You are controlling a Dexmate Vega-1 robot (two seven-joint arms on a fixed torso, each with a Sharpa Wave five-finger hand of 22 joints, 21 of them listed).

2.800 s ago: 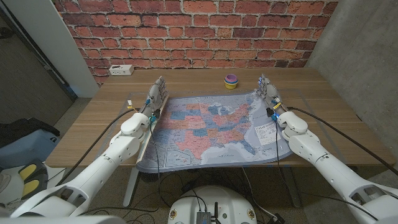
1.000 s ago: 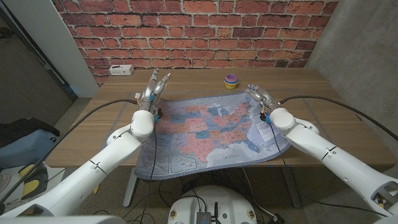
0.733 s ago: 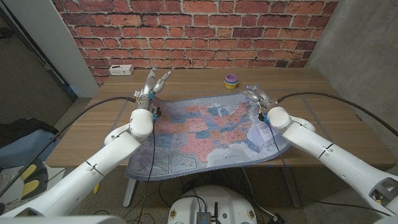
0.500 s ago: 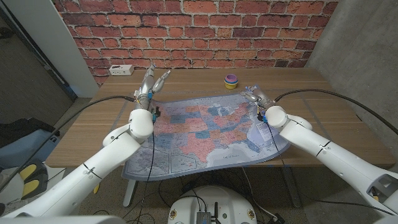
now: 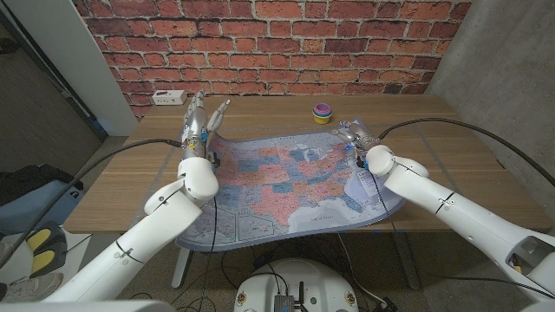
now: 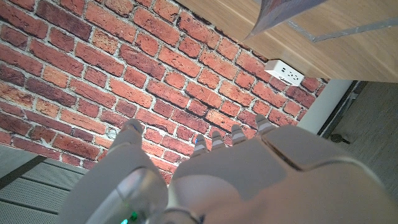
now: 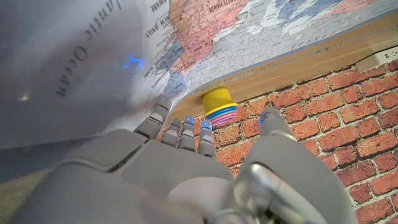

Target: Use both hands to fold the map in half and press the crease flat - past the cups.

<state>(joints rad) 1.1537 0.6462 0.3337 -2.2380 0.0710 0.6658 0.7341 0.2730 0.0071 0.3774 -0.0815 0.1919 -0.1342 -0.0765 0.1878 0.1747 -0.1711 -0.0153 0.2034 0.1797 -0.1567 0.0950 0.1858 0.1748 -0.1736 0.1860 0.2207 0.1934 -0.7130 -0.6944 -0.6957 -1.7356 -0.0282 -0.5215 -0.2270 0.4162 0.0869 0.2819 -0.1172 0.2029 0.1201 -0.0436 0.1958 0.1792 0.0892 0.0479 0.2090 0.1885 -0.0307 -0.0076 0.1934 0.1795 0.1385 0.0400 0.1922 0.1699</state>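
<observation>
A map [image 5: 286, 186] lies spread on the wooden counter [image 5: 460, 165], its near edge hanging over the front, the left robot hand [image 5: 198, 121] raised open at its far left corner, the right robot hand [image 5: 354, 134] open at its far right corner, and stacked cups [image 5: 322, 113] beyond.
</observation>
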